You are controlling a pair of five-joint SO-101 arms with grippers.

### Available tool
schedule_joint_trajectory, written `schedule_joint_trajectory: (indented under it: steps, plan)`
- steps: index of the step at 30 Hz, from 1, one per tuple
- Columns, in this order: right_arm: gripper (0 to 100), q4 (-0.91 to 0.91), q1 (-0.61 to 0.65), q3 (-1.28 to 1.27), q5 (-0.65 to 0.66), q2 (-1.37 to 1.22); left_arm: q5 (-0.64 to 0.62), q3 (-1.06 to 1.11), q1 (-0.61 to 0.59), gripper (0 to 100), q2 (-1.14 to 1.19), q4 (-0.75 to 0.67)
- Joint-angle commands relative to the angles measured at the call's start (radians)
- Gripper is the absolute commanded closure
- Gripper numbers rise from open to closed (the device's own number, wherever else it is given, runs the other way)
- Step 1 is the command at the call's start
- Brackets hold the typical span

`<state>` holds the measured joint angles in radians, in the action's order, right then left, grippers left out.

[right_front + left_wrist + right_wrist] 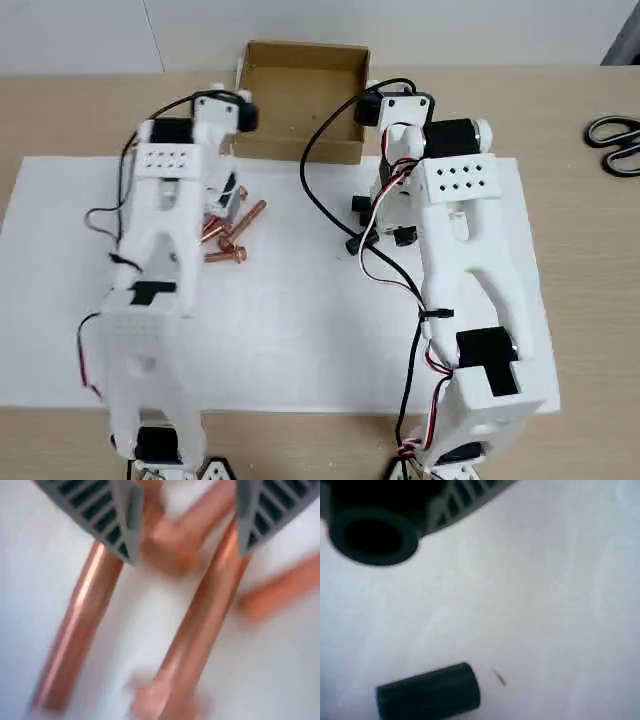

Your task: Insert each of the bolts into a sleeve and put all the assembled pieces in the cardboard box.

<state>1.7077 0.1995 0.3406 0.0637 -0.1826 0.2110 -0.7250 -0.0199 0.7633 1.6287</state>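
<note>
Several copper bolts [228,233] lie in a loose pile on the white sheet. My left gripper [222,205] hangs right over them. Its grey fingers [125,515] stand open just above the pile, with one bolt [200,630] running under the gap and another bolt [75,645] beside it. My right gripper [375,205] is low over the sheet, shut on a black sleeve [370,537] whose open end faces the camera. A second black sleeve [427,692] lies on its side nearby. The cardboard box [300,100] stands at the back between the arms.
The white sheet [300,320] covers most of the wooden table. Scissors [615,145] lie at the far right edge. More black sleeves [405,237] lie by the right arm. Black cables [320,200] loop between the arms.
</note>
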Motion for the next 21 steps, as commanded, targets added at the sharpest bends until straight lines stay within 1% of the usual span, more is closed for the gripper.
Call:
schedule_joint_trajectory:
  steps: [1,6,12,17,21]
  plan:
    - [99.5,0.019,-0.001,0.005,0.005,0.067,0.011,-0.203,0.012,88,0.074,0.012]
    - [99.5,0.019,-0.001,0.005,0.003,0.065,0.031,-0.36,0.009,88,0.215,0.037]
    - [99.5,0.019,-0.001,0.005,0.003,0.062,0.028,-0.453,0.011,88,0.333,0.044]
    - [99.5,0.019,-0.001,0.005,0.003,0.061,0.028,-0.495,0.017,97,0.377,0.052]
    - [99.5,0.019,-0.001,0.005,0.003,0.061,0.026,-0.495,0.034,99,0.393,0.061]
